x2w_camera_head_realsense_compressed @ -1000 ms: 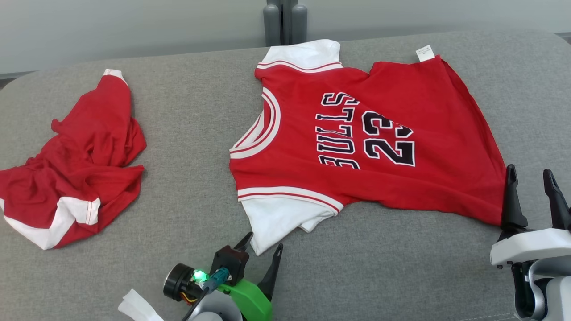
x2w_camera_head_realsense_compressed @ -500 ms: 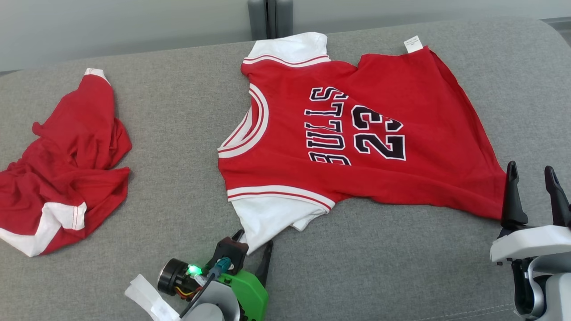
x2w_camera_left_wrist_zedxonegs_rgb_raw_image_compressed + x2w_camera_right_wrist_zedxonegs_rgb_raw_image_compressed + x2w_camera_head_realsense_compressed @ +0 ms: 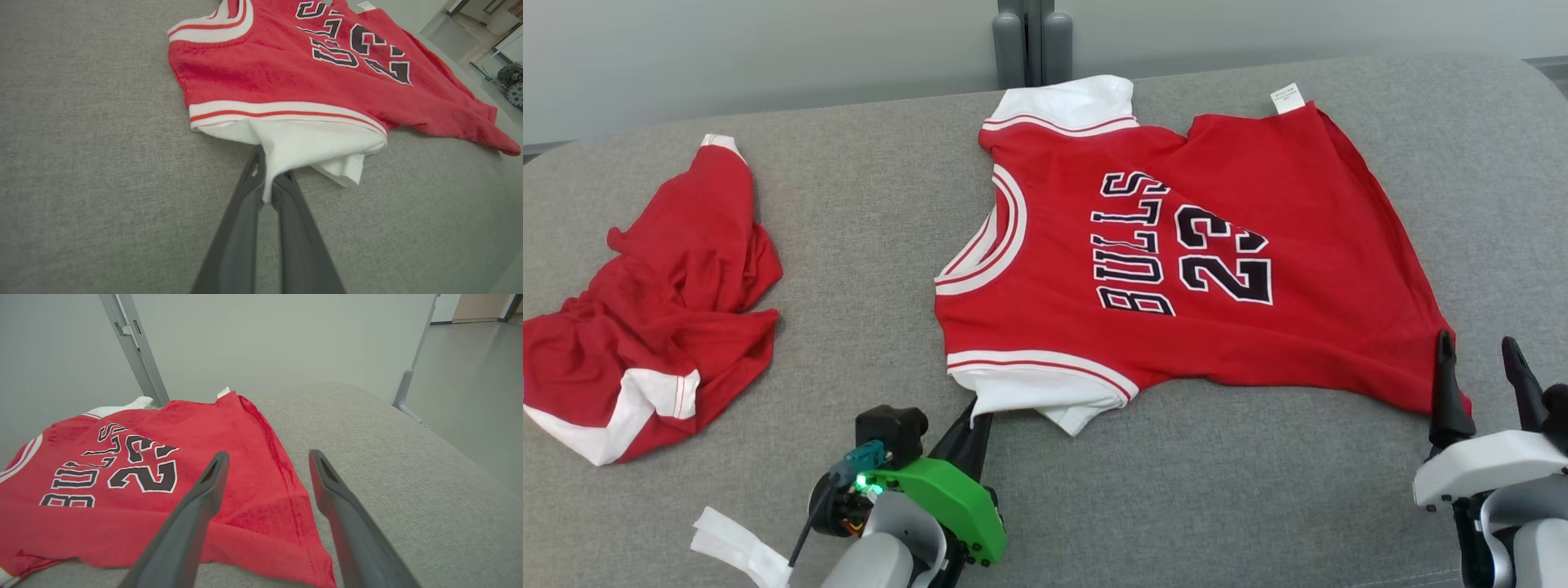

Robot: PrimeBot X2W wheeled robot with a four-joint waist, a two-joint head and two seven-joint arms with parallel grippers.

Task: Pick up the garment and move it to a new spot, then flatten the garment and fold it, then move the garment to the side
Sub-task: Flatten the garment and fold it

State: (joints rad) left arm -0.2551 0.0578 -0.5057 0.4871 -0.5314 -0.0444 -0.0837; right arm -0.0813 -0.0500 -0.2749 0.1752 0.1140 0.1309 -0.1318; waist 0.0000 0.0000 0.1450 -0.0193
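Note:
A red "BULLS 23" jersey [image 3: 1298, 343] with white sleeves lies spread out, print up, on the grey padded surface [image 3: 866, 204], collar toward the left. My left gripper [image 3: 974, 414] is shut on the tip of the near white sleeve [image 3: 1045, 400]. In the left wrist view that sleeve [image 3: 310, 143] is pinched between the fingers of the left gripper [image 3: 269, 173]. My right gripper [image 3: 1476, 353] stands open at the jersey's near right hem corner. In the right wrist view the right gripper [image 3: 269, 457] hangs just above the red hem [image 3: 261, 522], holding nothing.
A second red and white garment [image 3: 670, 310] lies crumpled at the far left. A grey post [image 3: 1029, 41] rises behind the far edge, in front of a pale wall. The surface rounds off on the right toward the floor [image 3: 470, 396].
My left gripper's fingers, open around the sleeve tip before, have shut on it, and the wrist has turned. The head camera has shifted slightly. The right gripper stays open by the hem.

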